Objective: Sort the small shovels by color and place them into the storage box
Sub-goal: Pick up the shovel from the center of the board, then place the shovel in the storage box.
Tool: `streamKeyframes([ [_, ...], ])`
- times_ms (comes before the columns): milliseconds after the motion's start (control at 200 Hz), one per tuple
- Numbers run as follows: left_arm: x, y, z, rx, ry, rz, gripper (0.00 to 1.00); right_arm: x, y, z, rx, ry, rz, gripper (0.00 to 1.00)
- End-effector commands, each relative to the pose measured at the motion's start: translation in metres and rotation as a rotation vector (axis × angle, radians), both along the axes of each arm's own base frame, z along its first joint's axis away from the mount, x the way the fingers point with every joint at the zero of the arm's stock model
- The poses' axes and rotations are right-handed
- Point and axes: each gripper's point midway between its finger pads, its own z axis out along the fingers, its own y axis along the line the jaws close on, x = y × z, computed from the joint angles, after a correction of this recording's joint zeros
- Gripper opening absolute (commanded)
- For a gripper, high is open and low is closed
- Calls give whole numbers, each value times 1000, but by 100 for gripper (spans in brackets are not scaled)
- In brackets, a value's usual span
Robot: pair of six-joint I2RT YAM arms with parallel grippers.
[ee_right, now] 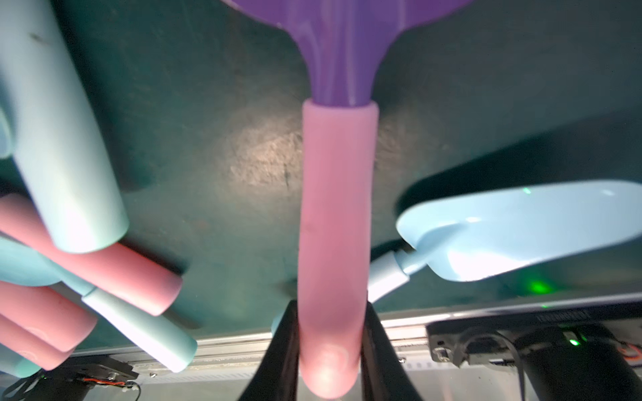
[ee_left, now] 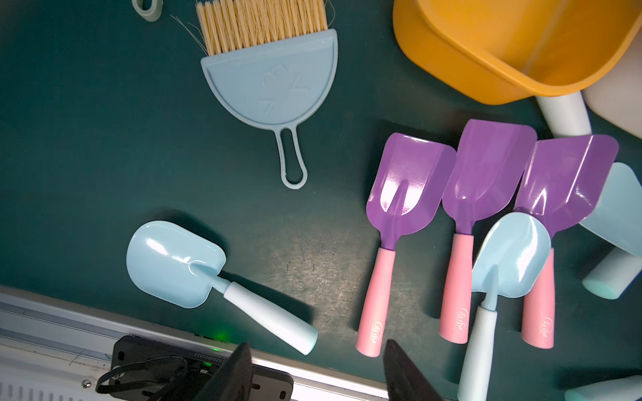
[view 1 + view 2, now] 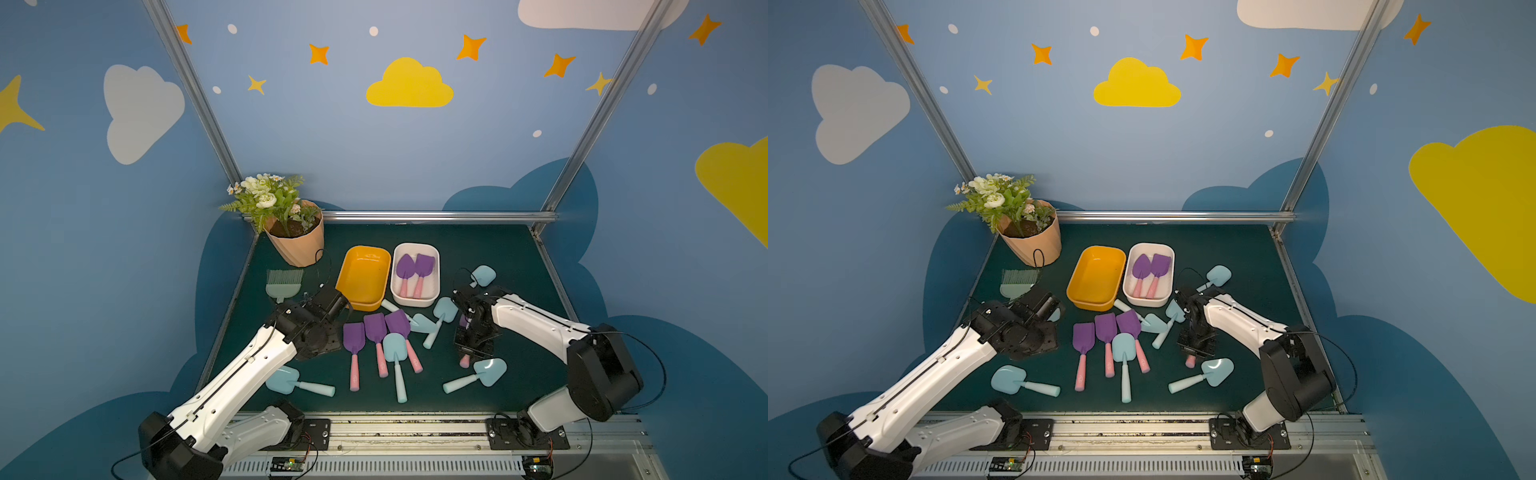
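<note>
Two white arms, the left arm (image 3: pixel 232 386) and the right arm (image 3: pixel 536 320), reach from the near rail over the dark green table (image 3: pixel 519 257). Two tubs sit side by side mid-table: the yellow-orange tub (image 3: pixel 361 278) and the white tub (image 3: pixel 415 301), which holds two purple shovels (image 3: pixel 405 266). Six blue shovels (image 3: pixel 490 371) lie loose on the table. Three more purple shovels (image 3: pixel 375 324) lie side by side just before the tubs, a blue blade overlapping one. The right jaws pinch the sixth purple shovel (image 1: pixel 335 225) by its pink handle. The left jaws stand partly apart, gripping nothing.
</note>
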Motion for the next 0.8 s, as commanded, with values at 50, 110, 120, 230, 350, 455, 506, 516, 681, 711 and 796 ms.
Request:
streamKeyframes([
  [50, -8, 7, 2, 12, 14, 16, 53, -5, -15, 28, -51, -37, 36, 2],
  [110, -8, 7, 2, 11, 12, 16, 53, -5, -17, 37, -53, -49, 49, 1],
  [120, -8, 7, 3, 11, 11, 16, 53, -5, -17, 38, -54, -52, 52, 0],
  [230, -8, 7, 3, 9, 10, 17, 53, -1, -19, 57, -63, -75, 87, 0],
  [350, -6, 5, 5, 8, 6, 12, 53, 12, -14, 82, -58, -105, 147, 0],
  [455, -2, 4, 8, 9, -1, 2, 53, 29, 0, 104, -36, -114, 214, 0],
  [506, 0, 2, 10, 6, -7, -1, 53, 38, 9, 113, -21, -110, 242, 0],
  [516, 1, 2, 10, 6, -8, -3, 53, 41, 11, 116, -15, -114, 247, 0],
  [681, 11, -8, 14, -22, -24, -25, 53, 78, 44, 142, 40, -142, 309, 0],
  [711, 12, -11, 13, -32, -25, -33, 53, 84, 51, 145, 56, -145, 314, 0],
  [796, 17, -21, 13, -68, -36, -71, 53, 103, 71, 148, 91, -152, 325, 0],
])
